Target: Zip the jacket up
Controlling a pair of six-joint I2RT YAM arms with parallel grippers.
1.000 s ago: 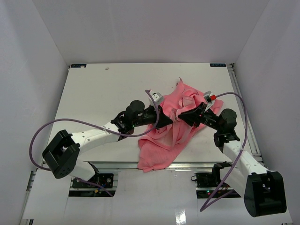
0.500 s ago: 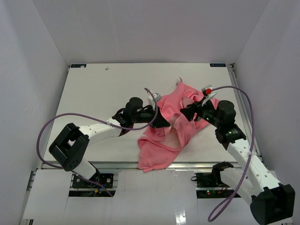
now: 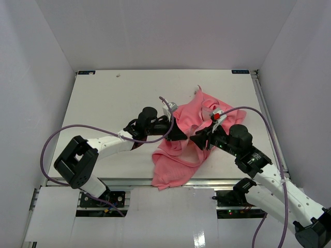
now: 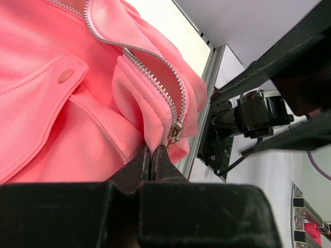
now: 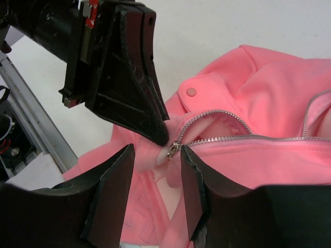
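The salmon-pink jacket (image 3: 178, 160) lies crumpled on the table, right of centre, its hem near the front edge. My left gripper (image 3: 185, 135) is shut on the jacket's fabric just below the metal zipper slider (image 4: 175, 130) and holds that edge lifted. The silver zipper teeth (image 4: 150, 72) spread open above the slider. My right gripper (image 5: 158, 155) is open, its fingers (image 5: 111, 191) on either side of the slider (image 5: 173, 150), close to it but not touching. In the top view the right gripper (image 3: 198, 141) faces the left one over the jacket's front.
The white table (image 3: 114, 98) is walled by white panels. Purple cables (image 3: 57, 142) loop from both arms. The table's metal front rail (image 3: 129, 182) runs just below the jacket's hem. A pink snap (image 4: 65, 76) sits on a pocket flap.
My right arm has swung left and forward, bringing its open gripper up to the zipper slider. My left gripper has barely moved, still shut on the jacket edge.
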